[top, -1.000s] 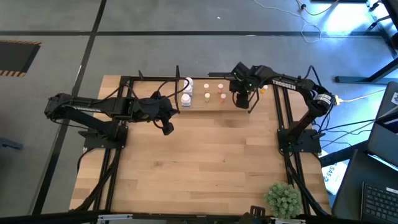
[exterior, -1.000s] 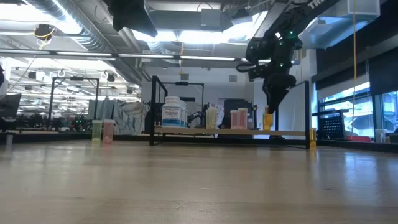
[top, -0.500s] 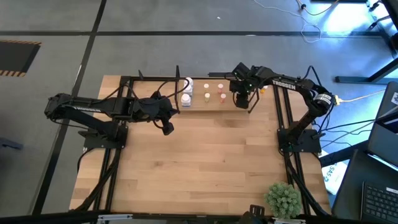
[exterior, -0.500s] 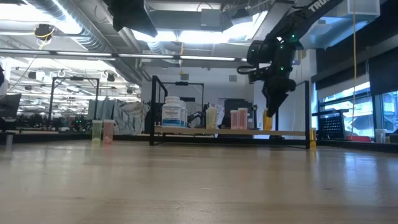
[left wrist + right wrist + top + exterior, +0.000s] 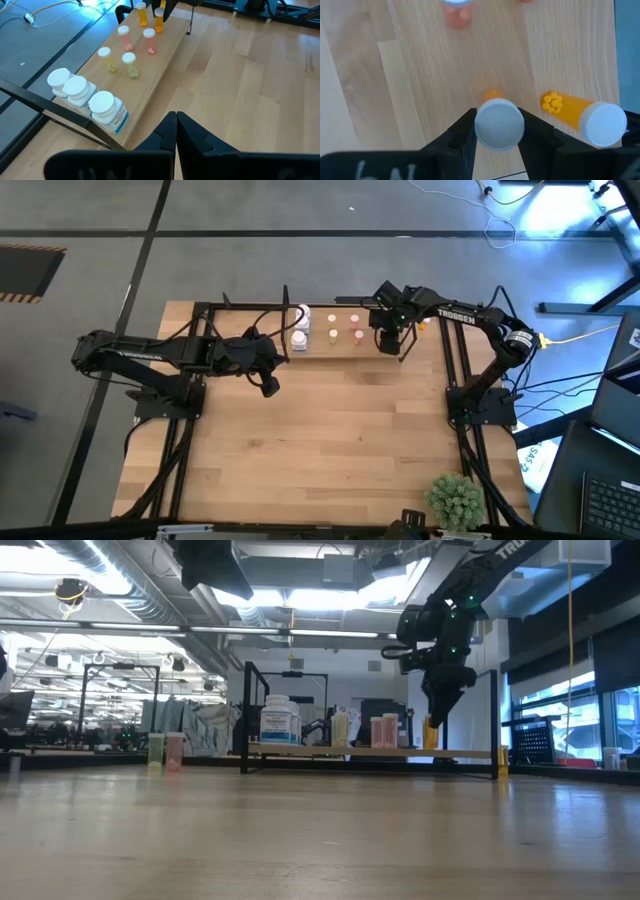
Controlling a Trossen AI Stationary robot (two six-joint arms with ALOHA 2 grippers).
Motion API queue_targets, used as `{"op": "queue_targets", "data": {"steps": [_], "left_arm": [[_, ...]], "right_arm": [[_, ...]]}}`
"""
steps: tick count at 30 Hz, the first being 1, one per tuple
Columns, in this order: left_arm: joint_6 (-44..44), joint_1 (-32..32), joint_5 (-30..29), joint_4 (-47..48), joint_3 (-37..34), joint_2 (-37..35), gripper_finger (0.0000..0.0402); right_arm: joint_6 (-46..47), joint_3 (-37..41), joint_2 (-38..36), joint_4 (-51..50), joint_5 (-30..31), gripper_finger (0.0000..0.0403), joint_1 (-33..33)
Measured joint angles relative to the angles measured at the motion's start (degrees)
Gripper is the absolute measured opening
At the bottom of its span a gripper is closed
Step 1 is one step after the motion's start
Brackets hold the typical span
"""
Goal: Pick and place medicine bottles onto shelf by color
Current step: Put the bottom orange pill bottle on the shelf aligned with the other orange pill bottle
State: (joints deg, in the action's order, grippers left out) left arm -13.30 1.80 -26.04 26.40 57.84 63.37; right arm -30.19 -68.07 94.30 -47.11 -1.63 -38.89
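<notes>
R claw (image 5: 499, 131) is pinching the white cap of an orange pill bottle (image 5: 499, 123), holding it still and upright at the shelf (image 5: 345, 348) by table's far edge, beside another orange bottle (image 5: 580, 114). Prob. light, rigid, slick plastic; cap sides giving best grip. L claw (image 5: 176, 131) pressed together, idling mid-table.

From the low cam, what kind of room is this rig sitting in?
Likely an open-plan robotics lab or workshop, not a pharmacy: bare silver ceiling ducts run over distant workbenches, the pale wooden tabletop sits inside a black metal frame, and loose white cables trail over a grey concrete floor.
</notes>
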Motion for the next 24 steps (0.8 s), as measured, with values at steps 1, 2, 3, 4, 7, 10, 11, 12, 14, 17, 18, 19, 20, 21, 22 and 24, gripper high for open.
{"op": "queue_targets", "data": {"steps": [1, 2, 3, 4, 7, 10, 11, 12, 14, 17, 18, 19, 20, 21, 22, 24], "left_arm": [[0.0, 0.0, 0.0, 0.0, 0.0, 0.0, 0.0], [0.0, 0.0, 0.0, 0.0, 0.0, 0.0, 0.0], [0.0, 0.0, 0.0, 0.0, 0.0, 0.0, 0.0], [0.0, 0.0, 0.0, 0.0, 0.0, 0.0, 0.0], [0.0, 0.0, 0.0, 0.0, 0.0, 0.0, 0.0], [0.0, 0.0, 0.0, 0.0, 0.0, 0.0, 0.0], [0.0, 0.0, 0.0, 0.0, 0.0, 0.0, 0.0], [0.0, 0.0, 0.0, 0.0, 0.0, 0.0, 0.0], [0.0, 0.0, 0.0, 0.0, 0.0, 0.0, 0.0], [0.0, 0.0, 0.0, 0.0, 0.0, 0.0, 0.0], [0.0, 0.0, 0.0, 0.0, 0.0, 0.0, 0.0], [0.0, 0.0, 0.0, 0.0, 0.0, 0.0, 0.0], [0.0, 0.0, 0.0, 0.0, 0.0, 0.0, 0.0], [0.0, 0.0, 0.0, 0.0, 0.0, 0.0, 0.0], [0.0, 0.0, 0.0, 0.0, 0.0, 0.0, 0.0], [0.0, 0.0, 0.0, 0.0, 0.0, 0.0, 0.0]], "right_arm": [[0.1, 0.0, 0.0, 0.0, 0.0, 0.0126, 0.0], [0.5, 0.0, 0.0, 0.0, 0.0, 0.0126, 0.0], [1.2, 0.0, 0.0, 0.0, 0.0, 0.0126, 0.0], [1.4, 0.0, 0.0, 0.0, 0.0, 0.0126, 0.0], [1.4, 0.0, 0.0, 0.0, 0.0, 0.0127, 0.0], [1.5, 0.0, 0.0, 0.0, 0.0, 0.0127, 0.0], [1.7, 0.0, 0.0, 0.0, 0.0, 0.0127, 0.0], [2.1, 0.0, 0.0, 0.0, 0.0, 0.0127, 0.0], [3.0, 0.0, 0.0, 0.0, 0.0, 0.0127, 0.0], [3.1, 0.0, 0.0, -0.2, 0.0, 0.0127, 0.0], [3.1, 0.0, 0.0, -0.3, 0.0, 0.0127, 0.0], [3.1, 0.0, 0.0, -0.5, 0.0, 0.0127, 0.0], [3.1, 0.0, 0.0, -0.7, 0.0, 0.0127, 0.0], [3.1, 0.0, 0.0, -0.7, 0.0, 0.0127, 0.0], [3.2, 0.0, 0.0, -0.7, 0.0, 0.0127, 0.0], [3.2, -0.1, 0.0, -0.7, 0.0, 0.0127, 0.0]]}}
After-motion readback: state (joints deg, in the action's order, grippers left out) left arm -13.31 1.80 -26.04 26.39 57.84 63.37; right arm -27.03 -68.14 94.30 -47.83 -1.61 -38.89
